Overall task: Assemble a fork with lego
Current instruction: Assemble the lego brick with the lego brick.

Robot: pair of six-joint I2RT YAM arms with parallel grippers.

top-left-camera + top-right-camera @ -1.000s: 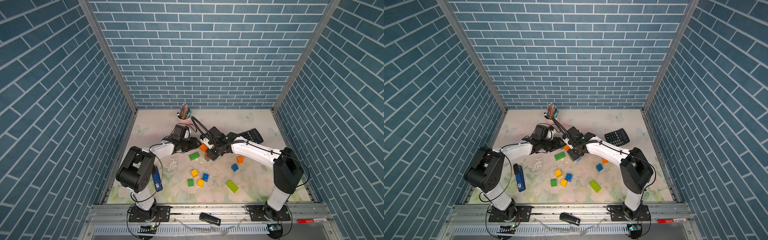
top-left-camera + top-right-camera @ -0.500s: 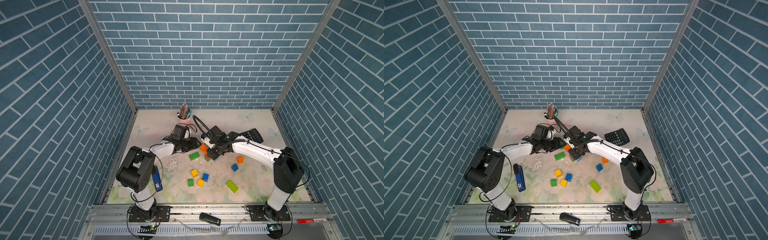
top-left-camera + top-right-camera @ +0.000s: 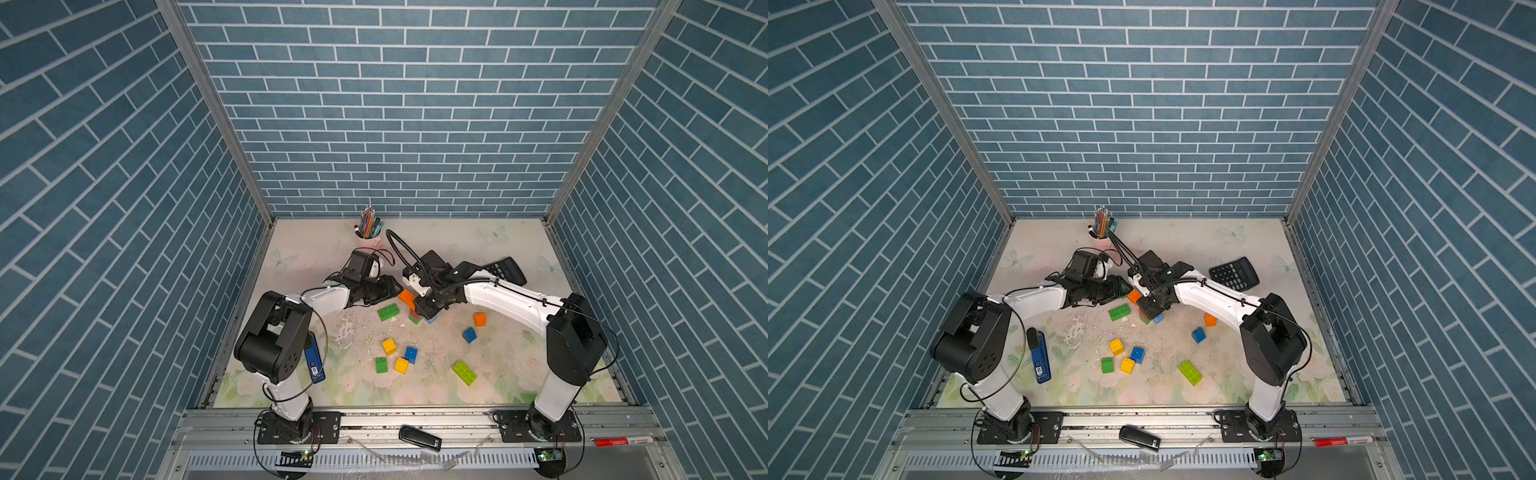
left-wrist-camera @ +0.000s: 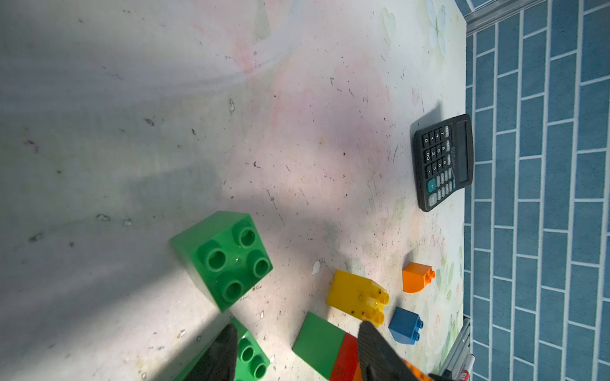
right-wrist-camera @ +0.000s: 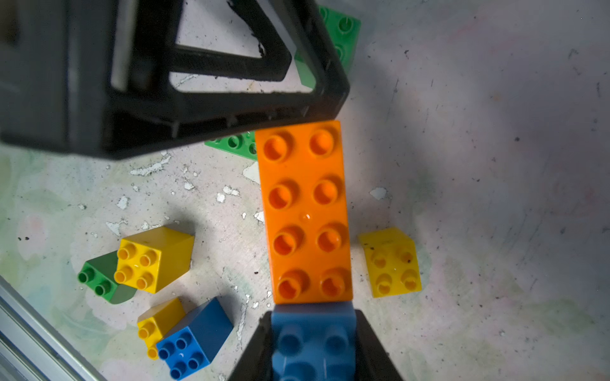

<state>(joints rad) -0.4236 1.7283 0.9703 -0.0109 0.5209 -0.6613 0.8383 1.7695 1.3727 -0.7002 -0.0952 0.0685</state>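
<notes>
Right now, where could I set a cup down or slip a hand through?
Bare: the far strip between pencil cup and calculator; the front strip nearer than the lime brick. Crowded: the middle, where left gripper and right gripper meet at the orange brick.

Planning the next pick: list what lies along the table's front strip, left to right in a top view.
blue device → green square brick → yellow square brick → lime oblong brick. The farther yellow square and blue square overlap these; omitted.
</notes>
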